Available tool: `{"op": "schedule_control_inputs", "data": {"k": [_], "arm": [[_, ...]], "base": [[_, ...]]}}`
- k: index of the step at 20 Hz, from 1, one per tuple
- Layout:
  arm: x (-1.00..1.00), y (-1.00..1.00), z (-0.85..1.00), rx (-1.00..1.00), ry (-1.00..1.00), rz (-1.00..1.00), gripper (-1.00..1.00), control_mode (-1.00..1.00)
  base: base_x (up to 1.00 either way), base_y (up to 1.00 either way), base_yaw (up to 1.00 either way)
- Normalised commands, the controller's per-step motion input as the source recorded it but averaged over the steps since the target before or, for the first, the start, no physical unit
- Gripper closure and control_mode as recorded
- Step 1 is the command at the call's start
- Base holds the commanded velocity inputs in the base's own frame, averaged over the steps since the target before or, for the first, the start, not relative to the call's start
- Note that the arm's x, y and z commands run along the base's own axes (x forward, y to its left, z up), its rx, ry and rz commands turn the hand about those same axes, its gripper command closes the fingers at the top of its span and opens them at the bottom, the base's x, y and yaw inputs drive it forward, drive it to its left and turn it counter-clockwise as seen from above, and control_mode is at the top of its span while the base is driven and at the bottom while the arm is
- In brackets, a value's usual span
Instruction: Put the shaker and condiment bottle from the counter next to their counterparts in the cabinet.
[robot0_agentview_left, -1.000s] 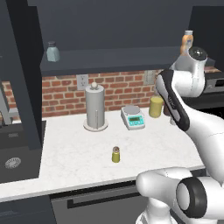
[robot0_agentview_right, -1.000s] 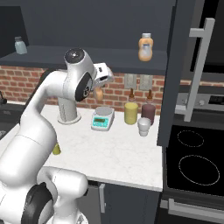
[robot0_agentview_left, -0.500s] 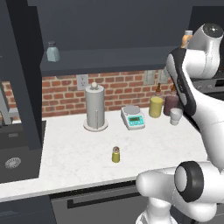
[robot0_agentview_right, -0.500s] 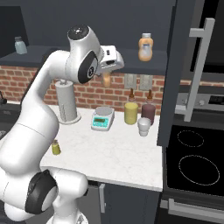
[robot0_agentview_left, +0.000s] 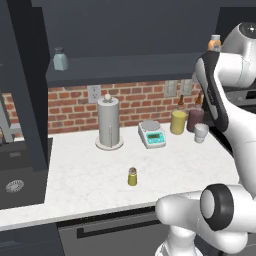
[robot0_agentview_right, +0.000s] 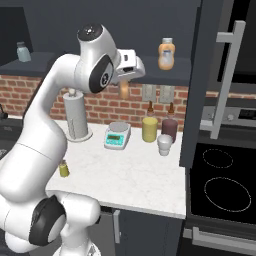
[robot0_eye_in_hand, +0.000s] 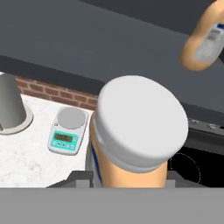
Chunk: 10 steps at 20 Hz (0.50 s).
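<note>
My gripper (robot0_agentview_right: 126, 79) is shut on the condiment bottle (robot0_eye_in_hand: 136, 131), an orange bottle whose pale cap faces the hand camera; it hangs below the hand (robot0_agentview_right: 123, 90), high above the counter (robot0_agentview_left: 85, 175). Its counterpart, the orange bottle with a white label (robot0_agentview_right: 167, 54) (robot0_eye_in_hand: 203, 41), stands on the dark cabinet shelf (robot0_agentview_right: 55, 62) a little to the right and higher. The yellow-olive shaker (robot0_agentview_left: 132, 177) (robot0_agentview_right: 63, 168) stands alone on the counter near its front. The pale blue-grey shaker (robot0_agentview_left: 60, 59) (robot0_agentview_right: 22, 51) sits at the shelf's left end.
Against the brick wall stand a paper-towel roll (robot0_agentview_left: 109, 122), a kitchen scale (robot0_agentview_left: 152, 133), a yellow spouted bottle (robot0_agentview_left: 178, 120), a dark bottle (robot0_agentview_left: 195, 117) and a white cup (robot0_agentview_left: 201, 132). A sink (robot0_agentview_left: 15, 185) lies left, a stove (robot0_agentview_right: 222, 185) right, beside a dark open cabinet door (robot0_agentview_right: 210, 75).
The arm has lifted the held condiment bottle up and to the right, toward shelf height. The shaker and the other counter items have stayed put.
</note>
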Motion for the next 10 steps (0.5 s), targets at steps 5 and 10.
{"op": "schedule_control_inputs", "data": {"k": [5, 10], "arm": [[0.0, -0.09, 0.17, 0.0, -0.09, -0.09, 1.0, -1.0], [0.16, -0.19, 0.06, 0.0, -0.01, -0.1, 1.0, -1.0]], "base": [[0.0, 0.0, 0.0], [0.0, 0.0, 0.0]]}}
